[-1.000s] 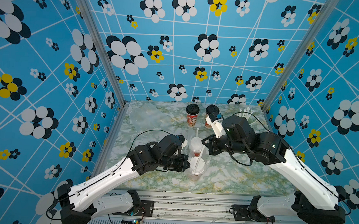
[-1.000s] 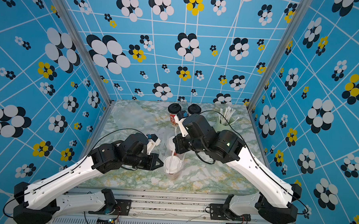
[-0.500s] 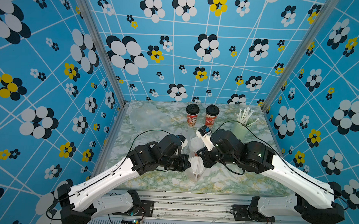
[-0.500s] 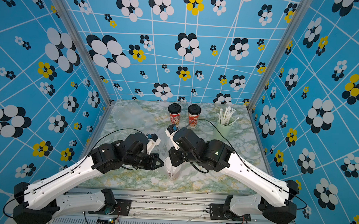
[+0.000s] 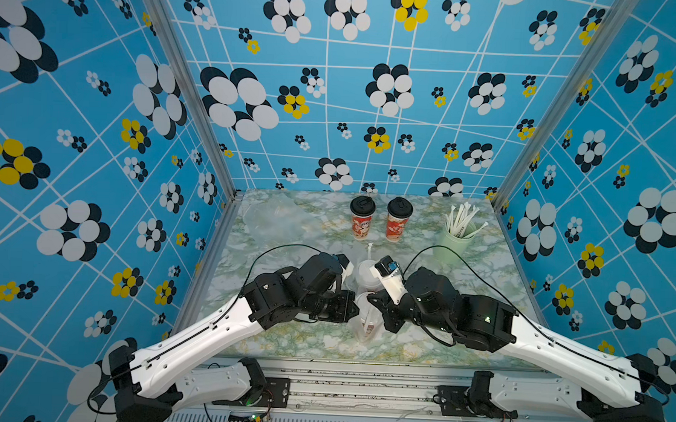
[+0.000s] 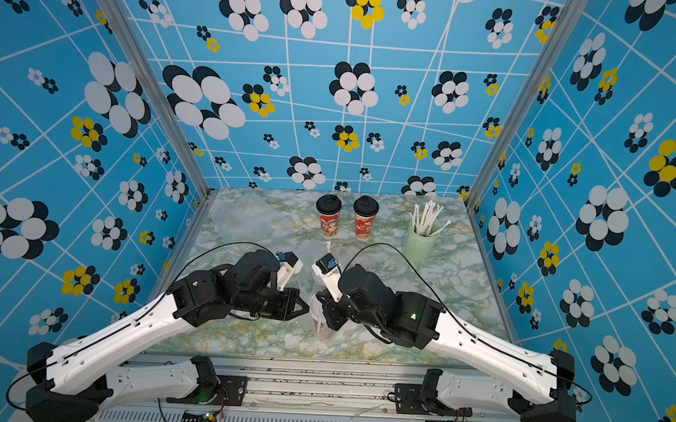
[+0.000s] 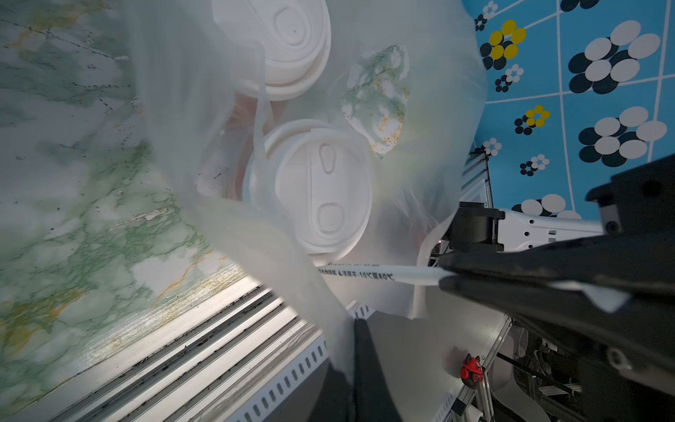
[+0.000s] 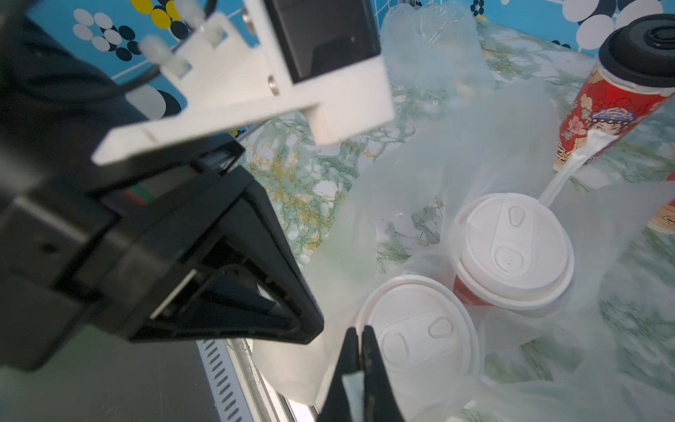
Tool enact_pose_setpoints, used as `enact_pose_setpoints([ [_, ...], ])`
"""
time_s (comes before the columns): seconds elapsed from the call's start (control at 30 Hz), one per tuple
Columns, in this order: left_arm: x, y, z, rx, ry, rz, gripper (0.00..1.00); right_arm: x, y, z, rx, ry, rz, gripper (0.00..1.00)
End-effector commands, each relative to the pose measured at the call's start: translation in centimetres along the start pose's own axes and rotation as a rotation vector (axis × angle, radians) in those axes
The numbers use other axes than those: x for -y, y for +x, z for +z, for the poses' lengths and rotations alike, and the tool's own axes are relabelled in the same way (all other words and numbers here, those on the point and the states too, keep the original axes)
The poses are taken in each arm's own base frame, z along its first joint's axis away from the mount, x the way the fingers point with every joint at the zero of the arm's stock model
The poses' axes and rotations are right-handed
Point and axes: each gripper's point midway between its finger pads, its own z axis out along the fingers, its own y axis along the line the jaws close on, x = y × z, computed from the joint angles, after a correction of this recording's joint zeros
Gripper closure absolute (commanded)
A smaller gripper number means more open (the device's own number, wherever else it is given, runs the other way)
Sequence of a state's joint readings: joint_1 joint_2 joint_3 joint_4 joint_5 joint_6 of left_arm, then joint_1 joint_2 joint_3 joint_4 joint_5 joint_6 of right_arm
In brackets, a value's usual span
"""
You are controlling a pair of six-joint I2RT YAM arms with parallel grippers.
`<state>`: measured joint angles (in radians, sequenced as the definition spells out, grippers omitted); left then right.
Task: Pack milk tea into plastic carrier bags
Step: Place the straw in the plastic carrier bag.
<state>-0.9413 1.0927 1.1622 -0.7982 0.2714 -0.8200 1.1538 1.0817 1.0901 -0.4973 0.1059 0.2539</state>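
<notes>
Starting at the left of both top views, a spare carrier bag (image 5: 277, 217) lies crumpled at the far left corner of the table (image 5: 303, 343). Toward the lower middle, the left gripper (image 5: 352, 306) and the right gripper (image 5: 369, 299) meet over a second carrier bag (image 5: 364, 290) holding two white-lidded cups (image 5: 365, 269). From above, the arms cover most of it and neither claw's grip can be read.

The left wrist view shows more. Its own fingers (image 7: 361, 350), at the bottom centre of the frame, are closed on the bag's film. At the right edge, the right gripper (image 7: 443, 273) is pinched on a white printed straw (image 7: 365, 274) lying just beside the nearer lid.

The right wrist view also shows both lids side by side inside the bag. A second straw (image 8: 559, 179) stands by the farther cup, and the claw is closed at bottom centre with a white sliver between the jaws.

Right of centre at the back, two black-lidded cups (image 5: 362, 221) stand upright outside any bag. Furthest right, a green cup (image 5: 454, 248) holds more straws.
</notes>
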Motion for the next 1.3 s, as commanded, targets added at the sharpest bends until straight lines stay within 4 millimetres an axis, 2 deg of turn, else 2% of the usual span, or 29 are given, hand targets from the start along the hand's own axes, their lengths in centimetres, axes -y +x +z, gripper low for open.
enact_pose_setpoints([
  [0.0, 0.5, -0.5, -0.2, 0.018, 0.009, 0.006, 1.0, -1.2, -0.8, 0.0, 0.086, -0.068, -0.071, 1.0],
  [0.13, 0.5, -0.5, -0.4, 0.022, 0.007, 0.004, 1.0, -1.4, 0.8, 0.8, 0.073, -0.087, -0.104, 1.0],
  [0.47, 0.4, -0.5, -0.4, 0.021, 0.0, 0.003, 1.0, -1.0, 6.2, 3.4, -0.013, -0.106, -0.15, 0.97],
  [0.6, 0.3, -0.5, -0.4, 0.022, -0.002, 0.003, 1.0, -0.8, 7.1, 3.6, -0.038, -0.103, -0.154, 0.92],
  [0.63, 0.3, -0.5, -0.4, 0.023, -0.002, 0.003, 1.0, -0.7, 7.1, 3.5, -0.034, -0.102, -0.152, 0.88],
  [0.77, 0.3, -0.5, -0.5, 0.026, -0.002, 0.004, 1.0, -0.8, 5.5, 2.2, 0.011, -0.095, -0.142, 0.64],
  [0.87, 0.2, -0.6, -0.7, 0.039, -0.005, 0.007, 0.99, -0.9, 3.5, 0.5, 0.055, -0.092, -0.128, 0.54],
  [1.1, 0.1, -1.5, -1.9, 0.077, -0.018, 0.033, 0.79, 0.0, -0.6, -2.6, 0.117, -0.015, -0.093, 0.51],
  [1.2, 0.0, -2.3, -2.7, 0.099, -0.029, 0.046, 0.71, 1.3, -2.2, -3.6, 0.135, 0.041, -0.032, 0.51],
  [1.27, -0.4, -2.9, -3.4, 0.115, -0.044, 0.053, 0.63, 2.9, -3.1, -4.1, 0.114, 0.09, 0.063, 0.51],
])
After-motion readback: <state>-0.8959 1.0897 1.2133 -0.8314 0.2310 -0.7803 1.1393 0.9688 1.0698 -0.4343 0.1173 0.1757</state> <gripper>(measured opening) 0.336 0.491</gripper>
